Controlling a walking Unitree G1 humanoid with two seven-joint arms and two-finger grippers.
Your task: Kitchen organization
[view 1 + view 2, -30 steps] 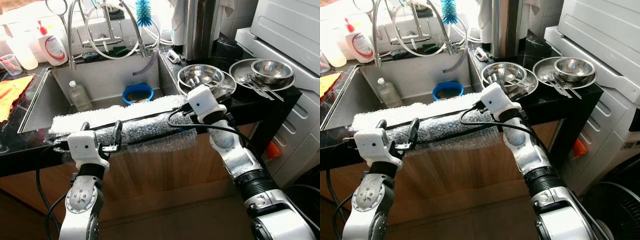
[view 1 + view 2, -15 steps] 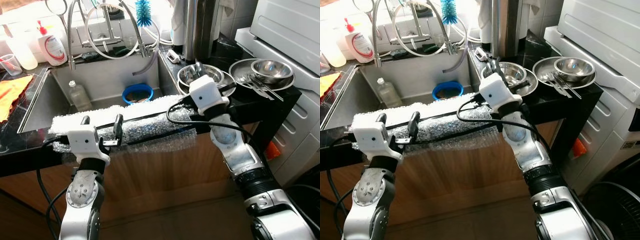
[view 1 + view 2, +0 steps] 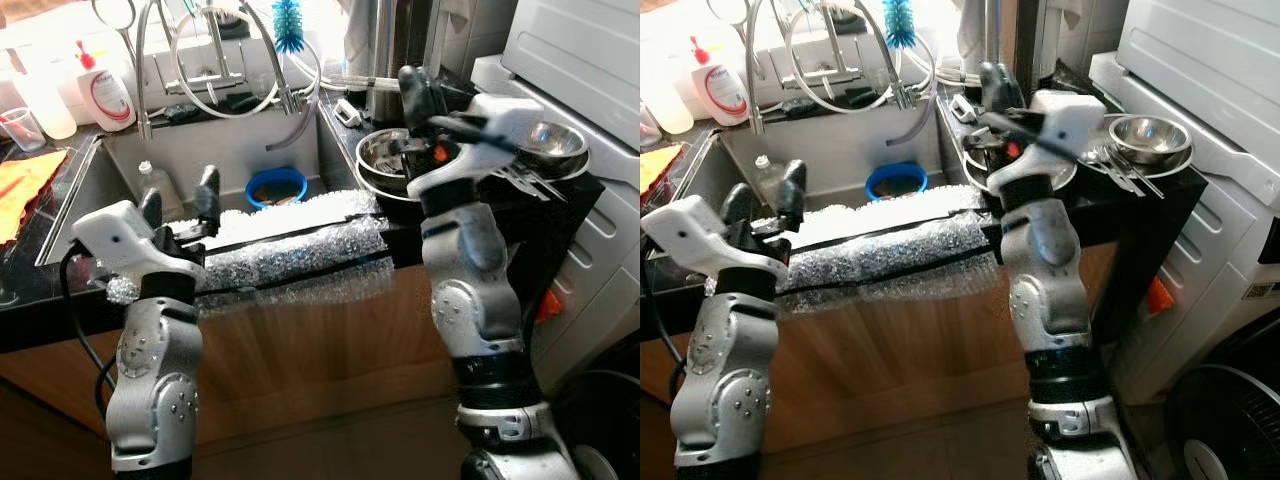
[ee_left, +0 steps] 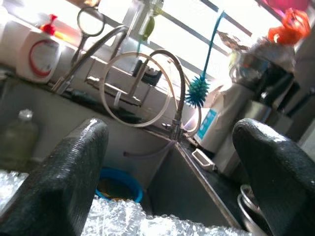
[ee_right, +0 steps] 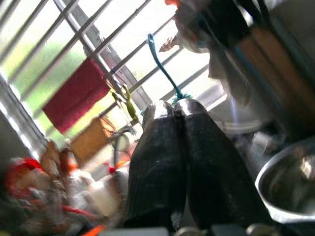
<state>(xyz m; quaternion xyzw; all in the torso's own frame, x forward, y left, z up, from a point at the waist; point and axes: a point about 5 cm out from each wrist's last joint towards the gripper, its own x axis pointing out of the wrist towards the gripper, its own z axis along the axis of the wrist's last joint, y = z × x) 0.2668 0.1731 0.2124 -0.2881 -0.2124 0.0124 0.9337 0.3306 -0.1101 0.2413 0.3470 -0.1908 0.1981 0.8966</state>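
A long sheet of bubble wrap [image 3: 290, 250] lies draped over the black counter's front edge [image 3: 420, 240], in front of the steel sink [image 3: 225, 150]. My left gripper [image 3: 180, 198] is raised over the wrap's left end, open with nothing between its fingers [image 4: 74, 177]. My right gripper [image 3: 413, 90] is lifted high above a steel bowl [image 3: 385, 150] on the counter. In the right wrist view its fingers [image 5: 157, 157] are pressed shut with nothing held.
A blue bowl [image 3: 275, 187] and a plastic bottle [image 3: 150, 185] sit in the sink. Behind it stand a soap bottle [image 3: 105, 95], the spring faucet [image 3: 215, 60] and a blue brush [image 3: 286, 22]. Bowls and cutlery [image 3: 540, 145] lie right, by a white appliance [image 3: 585, 60].
Both arms have lifted off the counter edge. The right gripper swung up from the wrap's right end to above the steel bowl. The left gripper rose over the wrap's left end.
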